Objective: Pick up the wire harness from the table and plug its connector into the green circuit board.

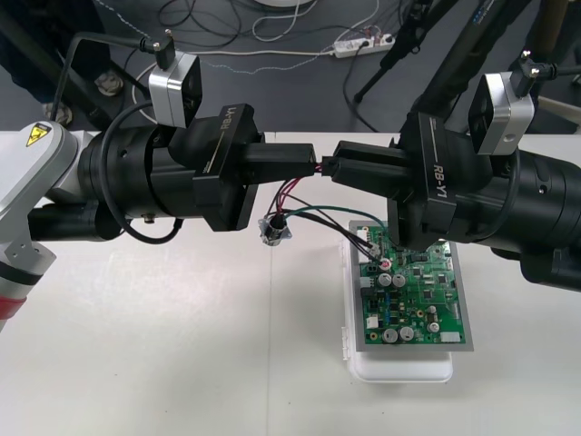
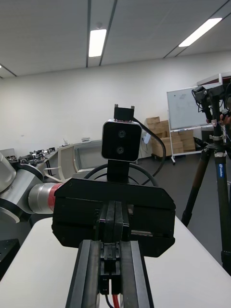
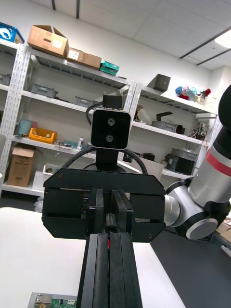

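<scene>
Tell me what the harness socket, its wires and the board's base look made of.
Wire harness, held between left gripper and right gripper: round socket looks bare metal, by its silvery glint; thin red, black and green wires wear coloured jackets, probably plastic. White base under the green circuit board: smooth, matte, likely moulded plastic.

Light table point(image 1: 163, 354), dark floor point(image 1: 300, 91) beyond.

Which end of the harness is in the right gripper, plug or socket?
The black plug, pinched in the right gripper. The round metal socket is the free end, near the left gripper beside the green board.
</scene>
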Controlling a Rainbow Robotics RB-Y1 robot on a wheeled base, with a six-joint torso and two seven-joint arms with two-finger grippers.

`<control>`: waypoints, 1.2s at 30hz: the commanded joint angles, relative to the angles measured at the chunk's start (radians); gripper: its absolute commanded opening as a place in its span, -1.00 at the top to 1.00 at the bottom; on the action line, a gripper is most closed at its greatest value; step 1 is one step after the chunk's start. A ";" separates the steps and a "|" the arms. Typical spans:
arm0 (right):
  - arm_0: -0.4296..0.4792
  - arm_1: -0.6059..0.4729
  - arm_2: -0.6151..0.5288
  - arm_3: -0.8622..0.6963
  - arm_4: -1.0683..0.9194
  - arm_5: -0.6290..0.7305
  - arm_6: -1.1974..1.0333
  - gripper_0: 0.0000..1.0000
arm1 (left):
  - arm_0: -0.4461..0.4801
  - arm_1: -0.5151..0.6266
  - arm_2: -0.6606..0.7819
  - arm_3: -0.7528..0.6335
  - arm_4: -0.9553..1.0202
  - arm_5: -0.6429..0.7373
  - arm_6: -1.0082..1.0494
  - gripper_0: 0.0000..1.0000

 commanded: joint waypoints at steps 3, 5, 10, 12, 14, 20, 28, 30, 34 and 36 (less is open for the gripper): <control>-0.037 0.022 0.015 0.005 -0.014 -0.006 0.056 -0.56 | -0.042 -0.020 -0.014 -0.032 0.000 0.027 -0.024 1.00; -0.037 0.021 0.015 0.007 -0.014 -0.006 0.056 -0.82 | -0.043 -0.022 -0.014 -0.032 0.000 0.027 -0.024 1.00; -0.037 0.019 0.017 0.008 -0.017 -0.006 0.052 -1.00 | -0.040 -0.019 -0.012 -0.032 0.000 0.027 -0.020 1.00; -0.035 0.019 0.017 0.008 -0.017 -0.006 0.052 -1.00 | -0.040 -0.017 -0.012 -0.027 0.005 0.027 -0.020 1.00; -0.035 0.018 0.015 0.008 -0.017 -0.006 0.053 -1.00 | -0.037 -0.014 -0.012 -0.023 0.015 0.027 -0.020 1.00; -0.035 0.008 0.017 0.008 -0.015 -0.008 0.050 -1.00 | -0.012 0.007 -0.012 -0.016 0.041 0.027 -0.024 1.00; -0.035 0.005 0.012 0.008 -0.037 -0.009 0.042 -1.00 | 0.037 0.055 -0.012 -0.010 0.089 0.027 -0.032 1.00; -0.035 0.004 0.012 0.008 -0.043 -0.009 0.041 -1.00 | 0.049 0.061 -0.011 -0.010 0.101 0.027 -0.033 1.00; -0.034 -0.015 0.009 0.008 -0.052 -0.012 0.039 -1.00 | 0.089 0.082 -0.009 -0.010 0.132 0.025 -0.041 1.00; -0.031 -0.030 0.008 0.008 -0.052 -0.022 0.036 -1.00 | 0.112 0.093 -0.002 -0.010 0.135 0.025 -0.047 1.00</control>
